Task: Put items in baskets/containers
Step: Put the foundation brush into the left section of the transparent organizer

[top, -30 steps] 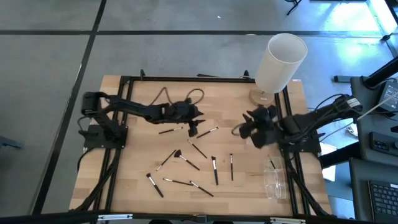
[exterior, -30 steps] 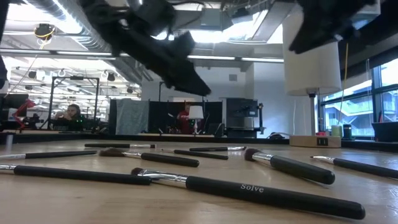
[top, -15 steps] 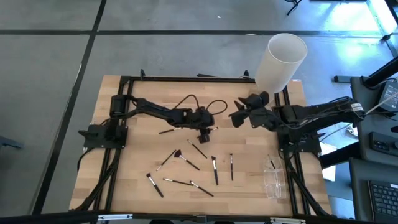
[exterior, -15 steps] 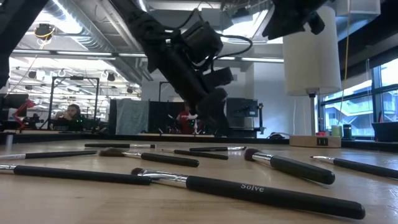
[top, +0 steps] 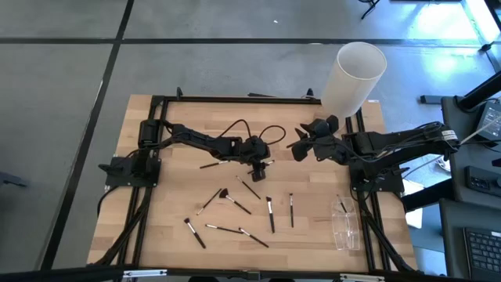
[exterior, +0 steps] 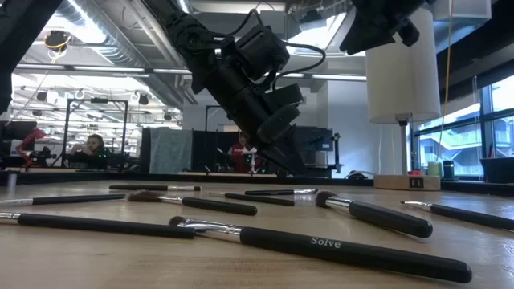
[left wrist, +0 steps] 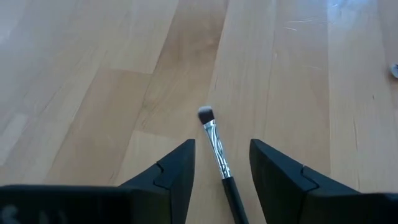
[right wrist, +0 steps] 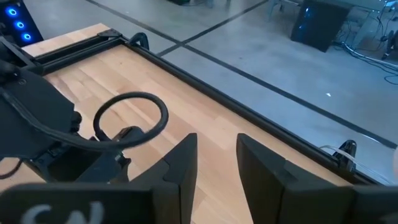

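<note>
Left end effector (top: 258, 168) is down low over the middle of the pale, planked wooden desk (top: 172, 211), its two dark wedge-shaped fingers (left wrist: 168, 174) spread apart with one thin brush (left wrist: 217, 155) lying right in the gap, grey bristle tuft pointing away, shiny metal ferrule, black handle running back between the fingers, not gripped. From above that same brush sits just beside the end effector tip, in the middle of the desk. The rest of the brushes (top: 235, 205) are scattered flat across the near half of the desk, slim black sticks at all angles, one with a dark fan of bristles (top: 223, 193). At desk height, a matte black handle with the printed word "Solve" (exterior: 353, 253) lies closest, chrome collar gleaming. The clear plastic box (top: 345, 225) sits at the near right edge of the desk, rectangular, see-through, well apart from the loose brushes, with what looks like a thin brush or two already inside. Right end effector (top: 297, 147) hovers up high over the far right part of the desk, fingers (right wrist: 180, 163) parted, holding nothing. Behind it stands a tall white cylinder (top: 354, 77), smooth-walled.
</note>
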